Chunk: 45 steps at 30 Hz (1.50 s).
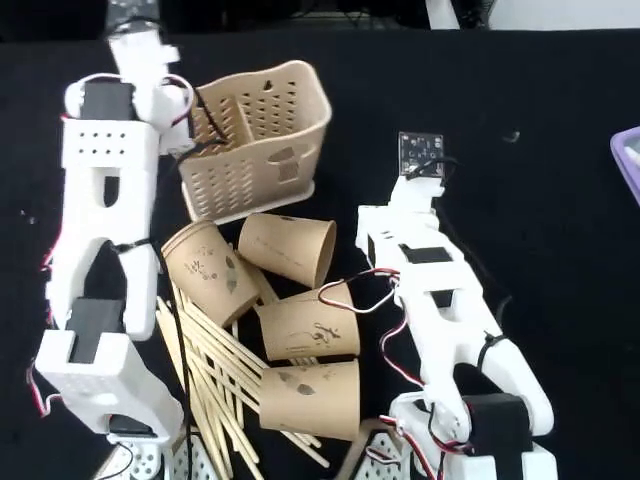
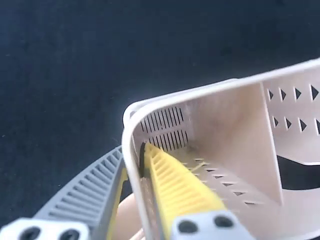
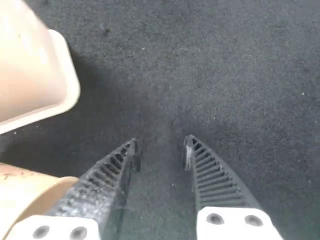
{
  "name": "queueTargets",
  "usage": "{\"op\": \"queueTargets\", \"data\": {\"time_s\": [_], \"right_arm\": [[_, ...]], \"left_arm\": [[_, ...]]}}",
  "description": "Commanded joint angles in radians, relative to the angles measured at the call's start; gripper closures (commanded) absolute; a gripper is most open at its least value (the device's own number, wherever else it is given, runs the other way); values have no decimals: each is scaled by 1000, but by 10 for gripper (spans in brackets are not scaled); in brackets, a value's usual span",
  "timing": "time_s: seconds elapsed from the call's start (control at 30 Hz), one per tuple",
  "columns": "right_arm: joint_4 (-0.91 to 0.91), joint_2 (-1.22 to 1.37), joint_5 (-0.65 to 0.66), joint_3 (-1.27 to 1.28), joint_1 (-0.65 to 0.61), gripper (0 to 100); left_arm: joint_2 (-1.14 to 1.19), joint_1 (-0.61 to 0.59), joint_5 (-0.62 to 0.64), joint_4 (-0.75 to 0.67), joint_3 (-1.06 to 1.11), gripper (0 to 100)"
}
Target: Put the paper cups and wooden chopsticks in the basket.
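Holds the basket [image 1: 290,90] by its wall in the upper left of the high view, left gripper [image 2: 134,150] clamped across it — yellow finger inside, grey outside. Has the right gripper [image 3: 160,147] parted over black cloth [image 3: 225,60], gripping nothing, near the basket's right side. Below the basket at centre, four paper cups [image 1: 305,325] on their sides, wooden chopsticks [image 1: 205,370] fanned lower left — none held.

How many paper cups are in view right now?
4, all on their sides beside the basket: left cup, upper cup, middle cup, lowest cup. Others may be hidden.
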Motion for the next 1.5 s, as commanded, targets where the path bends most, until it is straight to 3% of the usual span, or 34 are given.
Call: {"op": "queueTargets", "data": {"time_s": [0.0, 0.17, 0.33, 0.6, 0.77, 0.9, 0.97, 1.37, 1.47], "right_arm": [[-12, -5, 8, -48, -14, 847], [-12, -5, 9, -48, -14, 847], [-12, -5, 14, -50, -15, 847], [-17, 2, 14, -53, -17, 847], [-17, 2, 14, -50, -17, 847], [-18, 2, 14, -50, -17, 847], [-18, 2, 14, -50, -17, 847], [-14, 2, 14, -50, -17, 847], [-12, -2, 14, -50, -17, 846]], "left_arm": [[-26, 41, -17, -15, -35, 916], [-38, -5, 5, -15, -41, 779], [-38, -50, 32, 57, -156, 794], [-32, 2, 38, 233, -171, 795], [-32, -1, 38, 161, -131, 809], [-34, -2, 32, 66, -102, 984], [-34, -2, 32, 48, -101, 947], [-32, -2, -140, 18, -108, 970], [-38, -4, -137, 20, -104, 903]]}}
